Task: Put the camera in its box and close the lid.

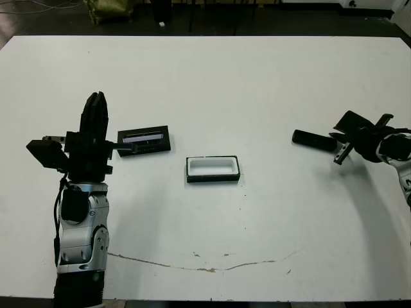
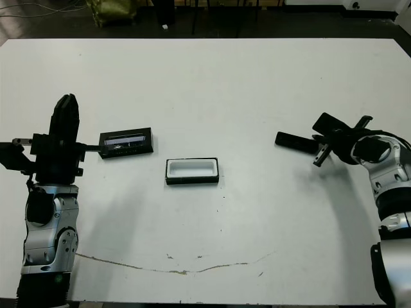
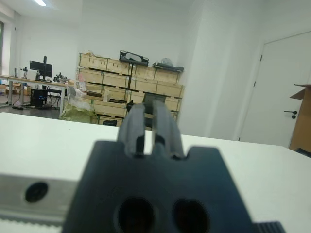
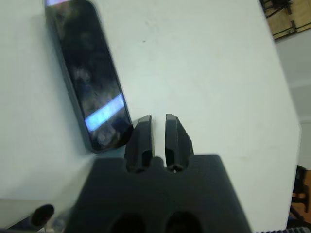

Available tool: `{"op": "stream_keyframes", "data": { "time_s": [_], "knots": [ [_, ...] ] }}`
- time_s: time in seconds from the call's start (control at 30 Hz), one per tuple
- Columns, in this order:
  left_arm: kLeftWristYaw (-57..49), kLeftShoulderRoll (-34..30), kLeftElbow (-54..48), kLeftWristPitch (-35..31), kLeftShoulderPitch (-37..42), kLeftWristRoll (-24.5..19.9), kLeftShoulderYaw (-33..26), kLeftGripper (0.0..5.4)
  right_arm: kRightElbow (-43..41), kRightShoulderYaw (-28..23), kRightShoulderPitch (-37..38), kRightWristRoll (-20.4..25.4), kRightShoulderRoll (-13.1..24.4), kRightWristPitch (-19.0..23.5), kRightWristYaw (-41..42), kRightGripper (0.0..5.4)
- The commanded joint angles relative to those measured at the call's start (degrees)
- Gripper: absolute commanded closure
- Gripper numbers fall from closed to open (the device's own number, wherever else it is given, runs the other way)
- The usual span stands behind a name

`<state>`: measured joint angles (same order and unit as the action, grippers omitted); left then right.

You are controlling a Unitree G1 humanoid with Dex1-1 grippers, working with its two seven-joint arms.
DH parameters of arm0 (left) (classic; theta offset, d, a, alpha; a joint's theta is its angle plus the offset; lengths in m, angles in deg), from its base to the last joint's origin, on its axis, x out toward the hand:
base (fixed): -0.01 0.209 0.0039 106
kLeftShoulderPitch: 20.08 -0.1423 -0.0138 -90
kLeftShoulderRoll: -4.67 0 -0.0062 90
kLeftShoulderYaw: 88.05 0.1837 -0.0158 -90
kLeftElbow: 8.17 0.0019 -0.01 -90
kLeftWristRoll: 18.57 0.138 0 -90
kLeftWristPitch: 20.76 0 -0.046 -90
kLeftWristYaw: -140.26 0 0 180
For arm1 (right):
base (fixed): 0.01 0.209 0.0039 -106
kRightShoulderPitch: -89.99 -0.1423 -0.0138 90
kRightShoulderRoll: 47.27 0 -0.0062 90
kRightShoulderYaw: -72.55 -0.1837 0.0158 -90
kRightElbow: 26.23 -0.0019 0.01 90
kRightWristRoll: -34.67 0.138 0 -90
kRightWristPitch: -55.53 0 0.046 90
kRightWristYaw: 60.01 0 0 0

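The camera (image 1: 314, 140), a slim black oblong, lies flat on the white table at the right. In the right wrist view the camera (image 4: 87, 82) shows a bright bluish patch near one end. My right gripper (image 1: 338, 130) sits just right of it, shut and empty, with its fingers (image 4: 146, 136) beside the camera's end. The box (image 1: 212, 169), an open tray with white lining, rests at the table's middle. Left of the box lies the lid (image 1: 144, 140), black with a pale strip. My left gripper (image 1: 96, 106) is raised just left of the lid, shut and holding nothing.
A thin brown crack line (image 1: 205, 266) runs along the table near its front edge. Beyond the far edge is dark floor with some clutter. The left wrist view looks across the table to shelves of wooden crates (image 3: 131, 82) and a door (image 3: 284, 92).
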<state>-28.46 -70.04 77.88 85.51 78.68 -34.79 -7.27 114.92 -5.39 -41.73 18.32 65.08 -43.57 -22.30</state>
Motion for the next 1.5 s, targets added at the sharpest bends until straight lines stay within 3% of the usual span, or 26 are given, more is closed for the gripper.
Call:
{"op": "stream_keyframes", "data": {
  "time_s": [0.03, 0.23, 0.57, 1.1, 1.27, 1.4, 1.5],
  "knots": [
    [-0.15, -0.75, 0.6, -0.31, -0.77, 0.26, -0.26, 5.39, -3.42, 0.18, 3.18, 0.23, 0.17, 2.92, 1.84, 5.4],
    [-0.3, -0.8, 0.35, -0.63, -0.81, 0.23, -0.32, 5.39, -9.63, 0.17, 6.02, 0.6, 0.51, 6.26, 3.36, 5.4],
    [-0.46, -0.75, 0.43, -0.64, -0.78, 0.26, -0.33, 5.39, -11.81, -0.54, 9.01, 3.16, 0.23, 3.19, 5.68, 5.4],
    [-0.54, -0.68, 0.47, -0.55, -0.8, 0.26, -0.22, 5.39, -23.14, -1.52, 14.05, 8.33, -0.43, 5.87, 9.63, 5.4],
    [-0.3, -0.67, 0.59, -0.63, -0.73, -0.14, -0.22, 5.39, -24.49, -1.21, 14.6, 8.45, -0.5, 7.0, 9.52, 5.4],
    [-0.62, -0.65, 0.34, -0.67, -0.91, 0.21, -0.21, 5.39, -23.53, -1.47, 14.8, 8.19, -0.56, 5.35, 8.24, 5.4],
    [-0.54, -0.62, 0.39, -0.6, -0.9, 0.1, -0.24, 5.39, -23.78, -1.19, 15.0, 6.02, -0.12, 5.43, 5.1, 5.4]
  ]
}}
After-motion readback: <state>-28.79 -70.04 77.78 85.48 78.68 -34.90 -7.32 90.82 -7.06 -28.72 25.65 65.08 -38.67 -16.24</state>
